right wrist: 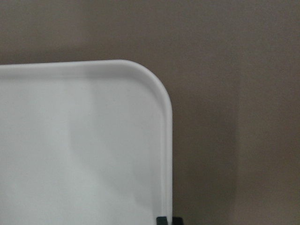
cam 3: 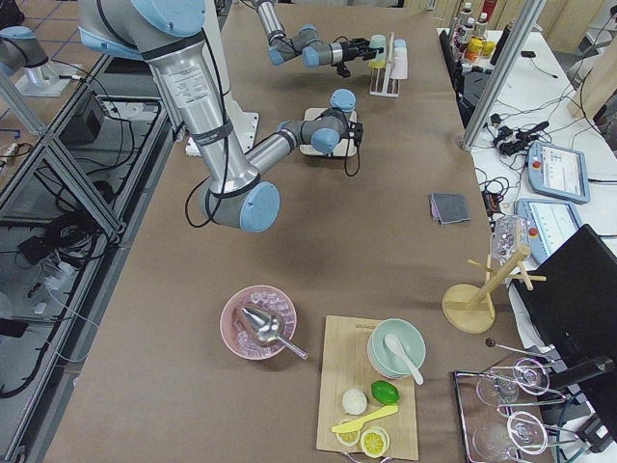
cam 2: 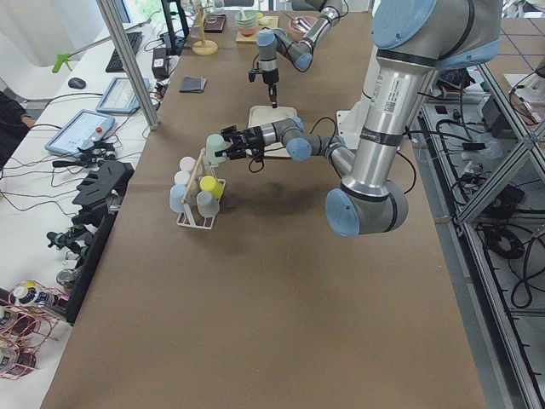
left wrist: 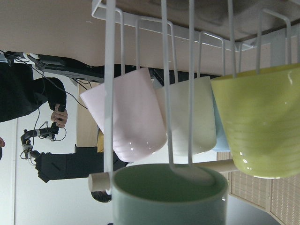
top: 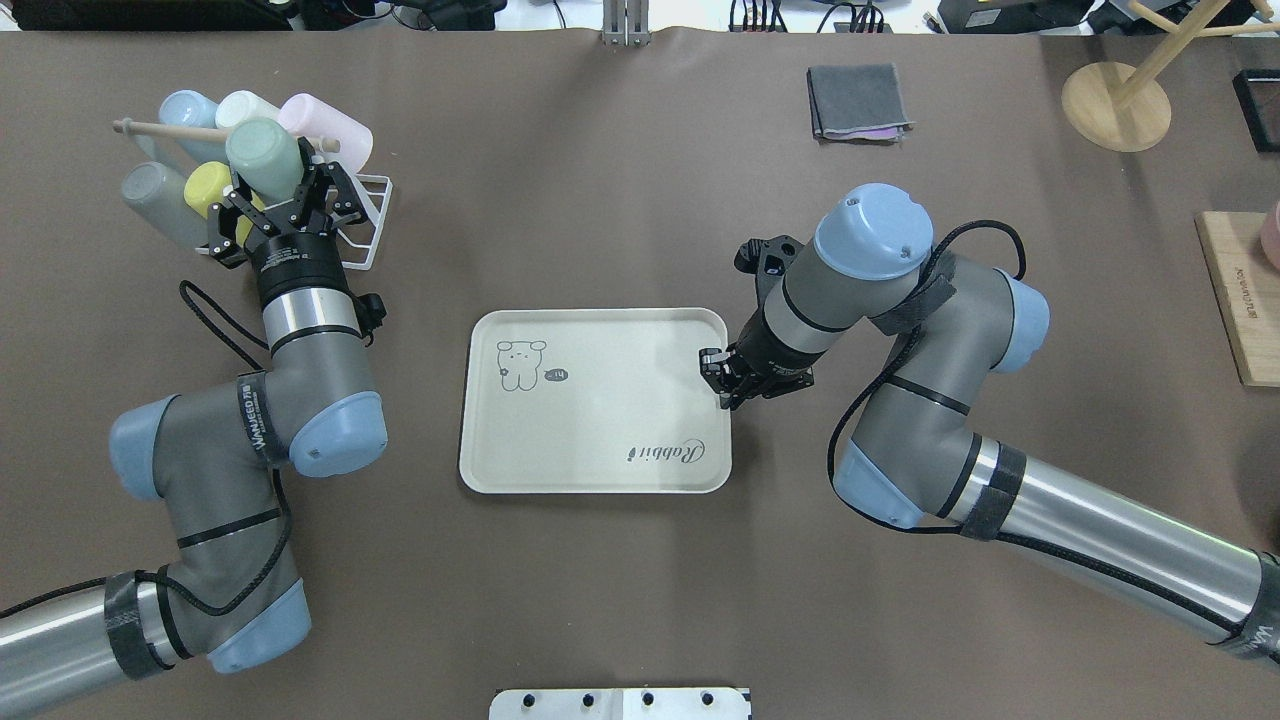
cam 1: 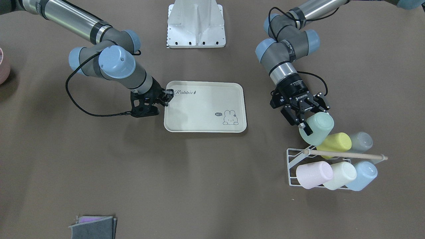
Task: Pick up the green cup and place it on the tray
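The mint green cup (cam 1: pixel 318 126) is tipped on its side at the near end of the white wire rack (cam 1: pixel 292 166), just above the yellow-lime cup (cam 1: pixel 335 142). My left gripper (cam 1: pixel 303 121) is shut around its body. The overhead view shows the cup (top: pixel 262 158) and the gripper (top: pixel 290 205), and the left wrist view shows the cup's rim (left wrist: pixel 168 192) close up. The cream "Rabbit" tray (cam 1: pixel 206 127) lies flat at mid-table with nothing on it. My right gripper (cam 1: pixel 167 97) is shut on the tray's short edge (top: pixel 722 385); its fingertips (right wrist: pixel 162 219) straddle the rim.
The rack also holds pink (cam 1: pixel 313 174), cream-white (cam 1: pixel 342 174), pale blue (cam 1: pixel 363 174) and grey (cam 1: pixel 362 141) cups under a wooden dowel (cam 1: pixel 345 154). A folded grey cloth (top: pixel 858 100), a wooden stand (top: pixel 1115 105) and a wooden board (top: pixel 1235 300) sit at the far right.
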